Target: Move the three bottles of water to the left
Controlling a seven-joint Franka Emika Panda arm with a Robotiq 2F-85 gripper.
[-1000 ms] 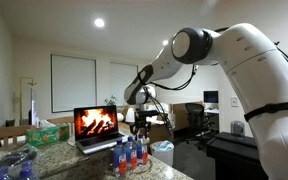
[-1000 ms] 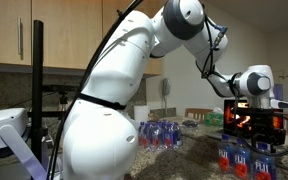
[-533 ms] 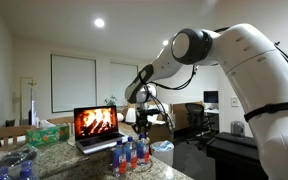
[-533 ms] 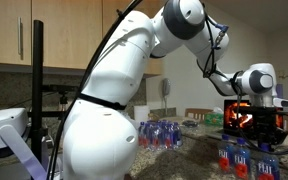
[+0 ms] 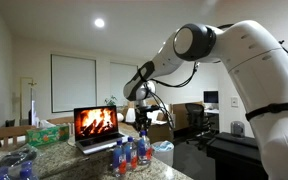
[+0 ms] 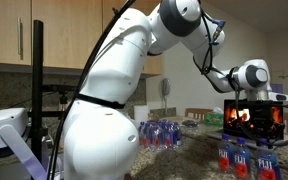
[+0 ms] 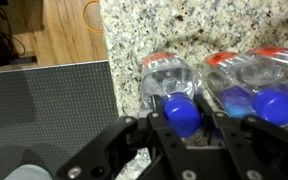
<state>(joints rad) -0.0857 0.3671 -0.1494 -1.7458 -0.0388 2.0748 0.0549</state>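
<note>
Pincer (image 7: 181, 122) open a second ago, now clamping bottle (image 7: 168, 78) cap.

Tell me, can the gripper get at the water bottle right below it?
Likely yes: in the wrist view the gripper has its jaws seemingly clamped on that bottle from above. The neighbouring bottle only stands beside it, and the laptop stands apart in an exterior view.

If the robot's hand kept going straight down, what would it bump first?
The blue cap of the water bottle sitting between the hand's fingers; they seem to be pinching it already.
</note>
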